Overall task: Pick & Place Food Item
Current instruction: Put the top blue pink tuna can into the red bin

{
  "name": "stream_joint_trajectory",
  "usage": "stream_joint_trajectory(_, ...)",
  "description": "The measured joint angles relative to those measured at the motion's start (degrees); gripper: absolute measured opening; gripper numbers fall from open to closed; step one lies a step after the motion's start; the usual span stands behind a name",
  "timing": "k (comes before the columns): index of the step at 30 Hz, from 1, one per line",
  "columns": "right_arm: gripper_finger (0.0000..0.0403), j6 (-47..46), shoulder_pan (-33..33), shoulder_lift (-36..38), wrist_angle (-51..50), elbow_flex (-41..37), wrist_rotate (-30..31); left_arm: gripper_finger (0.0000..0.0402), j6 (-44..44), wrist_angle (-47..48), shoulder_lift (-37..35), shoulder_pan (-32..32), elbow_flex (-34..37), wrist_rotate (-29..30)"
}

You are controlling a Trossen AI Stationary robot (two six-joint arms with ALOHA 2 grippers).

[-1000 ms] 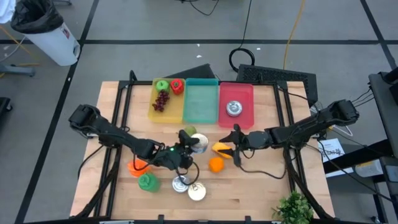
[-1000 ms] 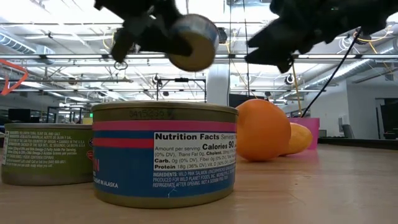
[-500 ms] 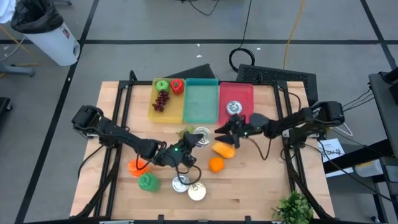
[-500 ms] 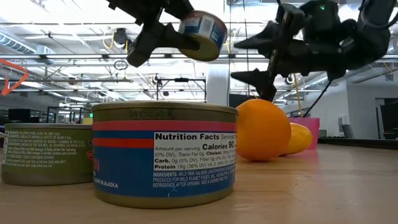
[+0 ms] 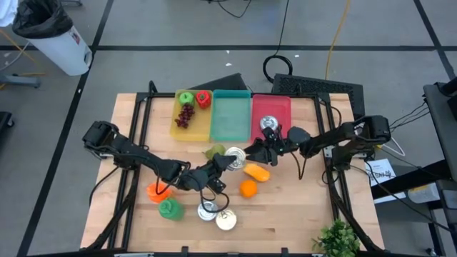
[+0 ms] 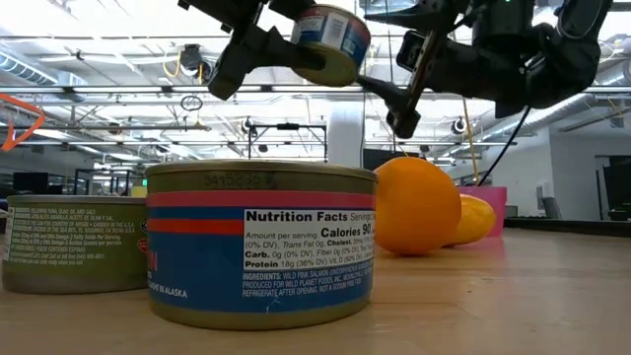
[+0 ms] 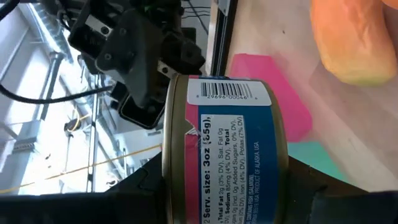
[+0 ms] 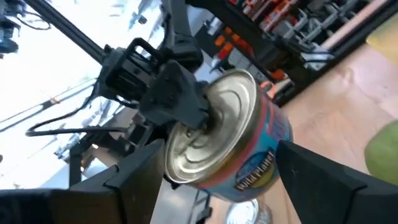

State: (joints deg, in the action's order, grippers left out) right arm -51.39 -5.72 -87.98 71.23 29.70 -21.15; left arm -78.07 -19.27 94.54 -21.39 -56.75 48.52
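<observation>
- We see the left gripper [image 5: 227, 161] over the middle of the wooden counter [image 5: 300, 214], its jaws clamped on a blue-and-red labelled fish can [image 5: 233, 158] held up in the air, clear of the counter.
- In the low view that fish can [image 6: 330, 41] hangs tilted, high above the things on the counter, with the left gripper [image 6: 296, 35] on it from one side.
- The right gripper [image 5: 251, 152] faces it from the other side, jaws spread wide around the can's far end; in the right wrist view its two dark fingers [image 8: 140, 174] stand on either side of the can [image 8: 230, 140], and we cannot tell whether they touch it.
- The left wrist view shows the can [image 7: 227, 152] lying sideways between that arm's own fingers [image 7: 146, 186], barcode up.
- Just beside the can on the counter lie a yellow-orange mango [image 5: 256, 171] and an orange [image 5: 247, 188].
- Two more cans [image 5: 216, 215] stand near the front edge, with a green pepper [image 5: 168, 208] and an orange pepper [image 5: 157, 190] beside them.
- At the back stand three bins side by side: the yellow bin [image 5: 175, 128] holds grapes, a green apple and a red fruit, the teal bin [image 5: 230, 118] sits in the middle, and the pink bin [image 5: 282, 107] holds a can [image 5: 268, 123].
</observation>
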Motion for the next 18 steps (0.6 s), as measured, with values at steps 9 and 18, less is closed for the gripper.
stream_joint_trajectory(9, 0.0289, 0.3, 0.3, 0.0, -3.5, 0.8, 1.4, 0.0183, -5.3, -2.1, 0.0, 1.0, 0.1, -0.3)
stream_joint_trajectory(18, 0.0277, 0.0, 0.9, 0.0, -5.4, 1.9, 1.3, 0.0184, -5.6, -2.1, 0.0, 2.0, 0.1, -1.5)
